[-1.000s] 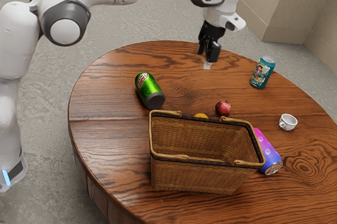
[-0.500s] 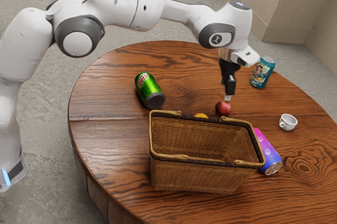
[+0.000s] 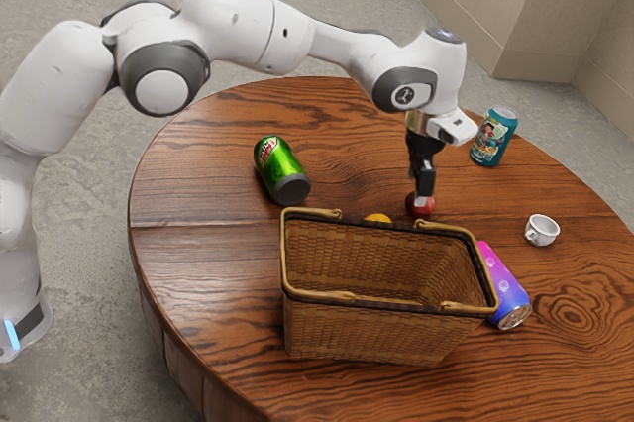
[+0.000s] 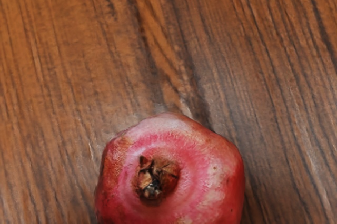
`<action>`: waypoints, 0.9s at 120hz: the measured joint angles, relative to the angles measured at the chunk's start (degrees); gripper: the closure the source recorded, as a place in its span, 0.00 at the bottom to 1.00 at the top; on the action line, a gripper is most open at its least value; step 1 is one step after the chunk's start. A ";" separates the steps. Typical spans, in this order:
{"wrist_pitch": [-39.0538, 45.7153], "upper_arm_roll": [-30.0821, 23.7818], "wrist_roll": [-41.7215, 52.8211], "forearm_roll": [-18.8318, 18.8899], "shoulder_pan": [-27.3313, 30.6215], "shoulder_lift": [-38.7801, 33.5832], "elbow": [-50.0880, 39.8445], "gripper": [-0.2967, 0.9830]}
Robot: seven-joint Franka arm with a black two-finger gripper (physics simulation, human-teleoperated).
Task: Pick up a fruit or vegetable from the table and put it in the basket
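Exterior view has the jaws low at the pomegranate (image 4: 195,190), likely to grip its sides for the basket (image 3: 357,336); apart or clamped, one cannot tell.

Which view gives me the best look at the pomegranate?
The wrist view: the pomegranate appears large there, its crown plainly visible. The exterior view shows it small, partly covered by the tool, beyond the basket.

Exterior view: bright, diffuse light, seemingly from above; pale sheen on round wooden table (image 3: 193,254); highlights on green soda can (image 3: 280,166); soft shading inside wicker basket (image 3: 347,331). Wrist view: warm tones; whitish glare beside pomegranate (image 4: 171,174).
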 joint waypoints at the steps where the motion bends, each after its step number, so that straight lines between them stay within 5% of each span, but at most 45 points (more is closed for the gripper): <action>1: 0.01 -0.09 0.03 0.00 0.03 0.12 0.11 0.23; 108: 0.39 -2.29 1.38 -0.16 2.17 5.68 4.84 0.23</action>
